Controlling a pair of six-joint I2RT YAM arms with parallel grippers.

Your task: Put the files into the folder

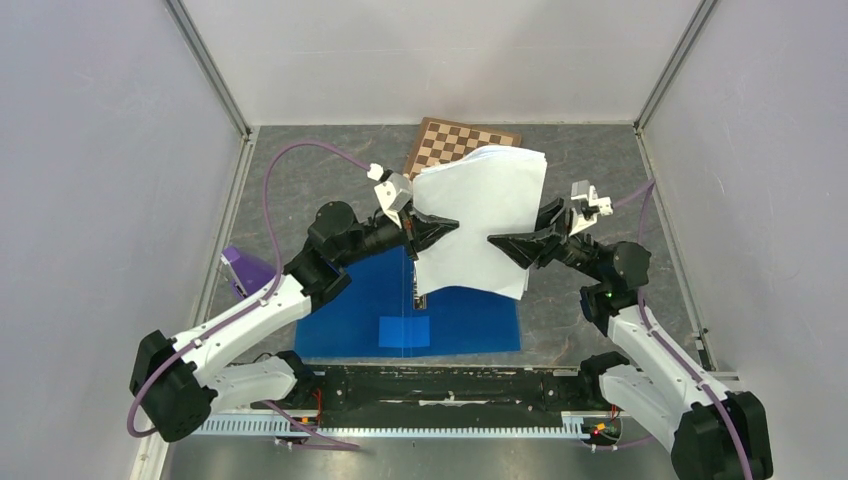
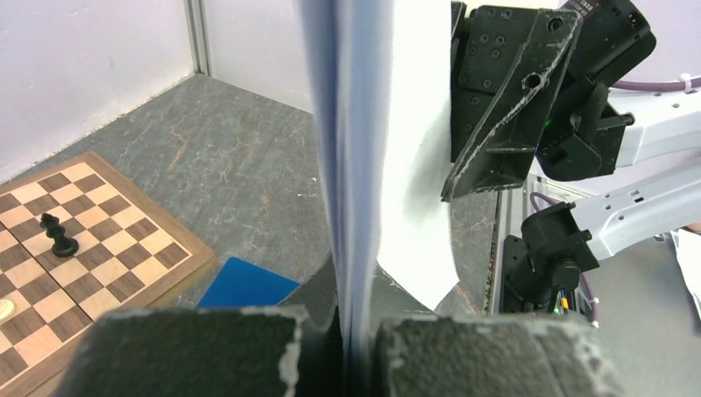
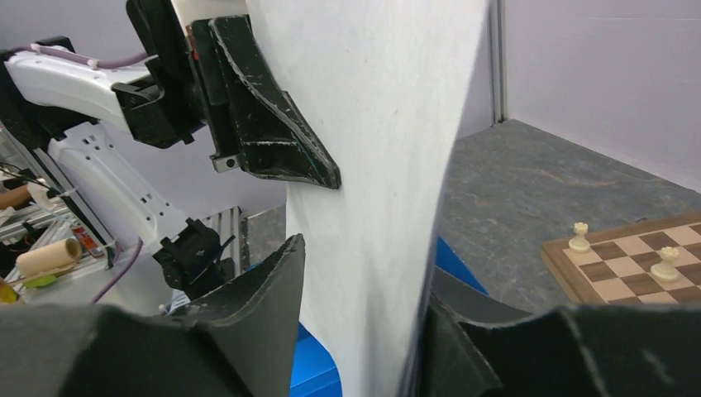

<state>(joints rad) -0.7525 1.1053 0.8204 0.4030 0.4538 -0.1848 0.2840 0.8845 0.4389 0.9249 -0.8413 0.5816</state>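
Note:
The files (image 1: 480, 210) are a white paper stack held upright in the air above the folder (image 1: 350, 320). The blue folder lies open and flat on the table, its metal clip running down the middle. My left gripper (image 1: 440, 228) is shut on the stack's left edge; the left wrist view shows the sheets (image 2: 413, 124) pinched between its fingers (image 2: 357, 331). My right gripper (image 1: 500, 243) is at the stack's right edge. Its jaws (image 3: 368, 260) stand apart with the paper (image 3: 372, 124) between them, close to the right finger. Blue folder corners show below the stack (image 2: 244, 285) (image 3: 318, 364).
A wooden chessboard (image 1: 445, 140) lies at the back, partly behind the paper. It carries a black piece (image 2: 58, 236) and two white pieces (image 3: 580, 237). A purple object (image 1: 245, 270) sits by the left wall. Walls enclose the table on three sides.

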